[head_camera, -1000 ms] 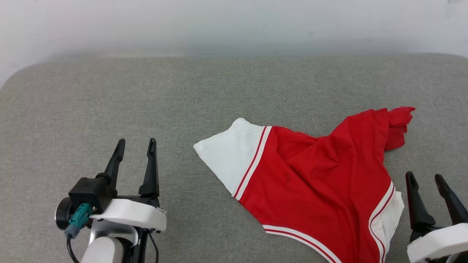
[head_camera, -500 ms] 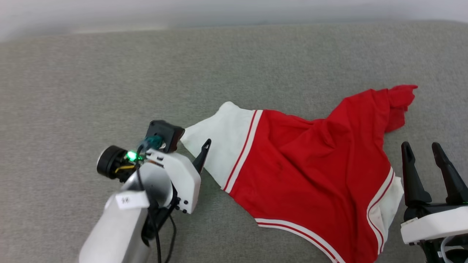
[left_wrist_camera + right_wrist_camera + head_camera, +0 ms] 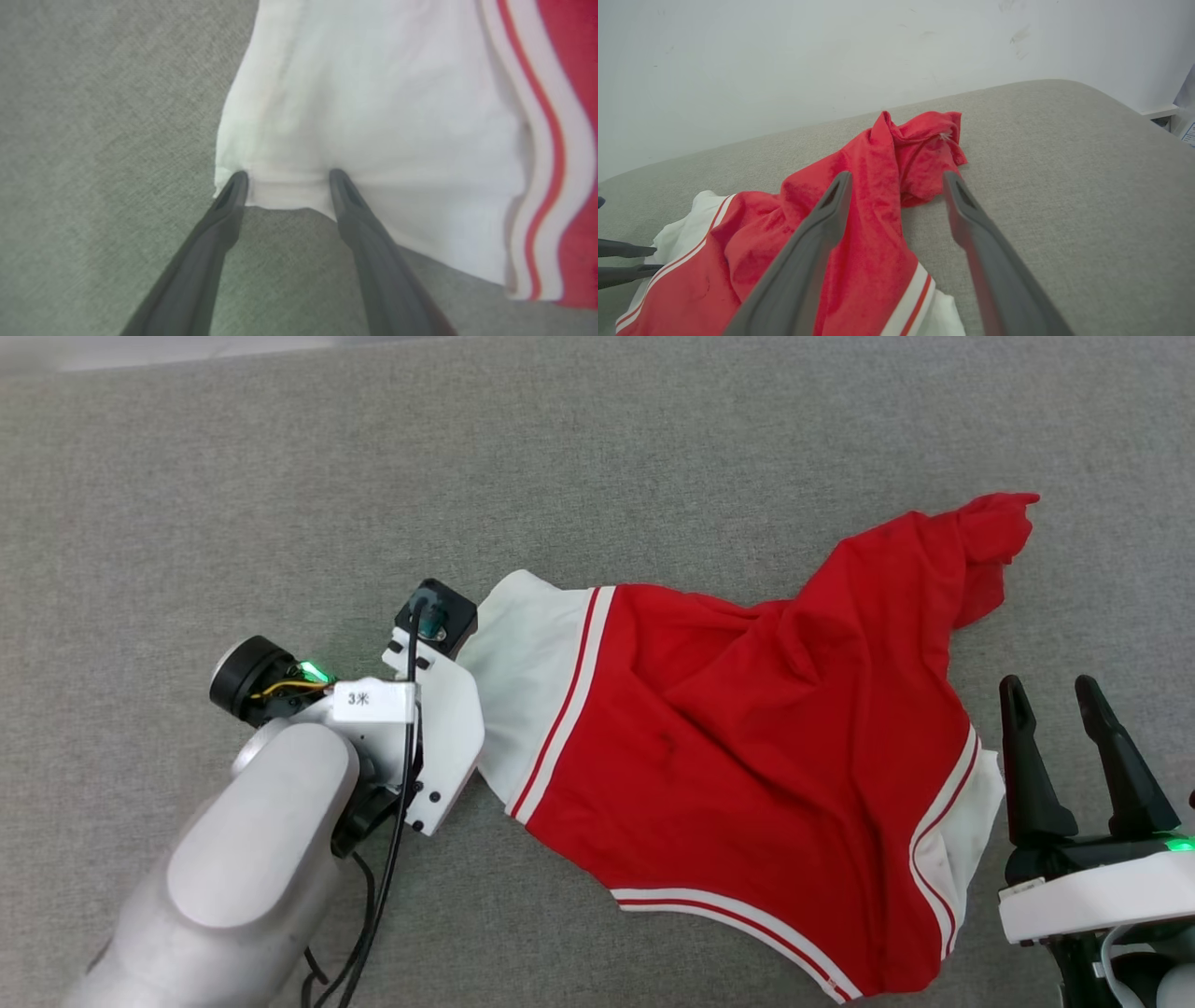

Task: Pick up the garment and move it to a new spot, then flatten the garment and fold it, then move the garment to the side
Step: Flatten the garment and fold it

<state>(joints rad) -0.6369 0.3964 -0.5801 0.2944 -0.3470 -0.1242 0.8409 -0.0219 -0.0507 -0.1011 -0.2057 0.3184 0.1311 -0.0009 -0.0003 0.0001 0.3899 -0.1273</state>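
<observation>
Touching garment [image 3: 373,116] sleeve hem w/ left hand [image 3: 287,179], fingers [image 3: 219,219] apart.

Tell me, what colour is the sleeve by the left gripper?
The sleeve is white with red-and-white striped trim; best in the left wrist view.

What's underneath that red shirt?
The shirt lies crumpled on a grey surface, which shows all round it. Anything directly beneath is hidden by the cloth.
</observation>
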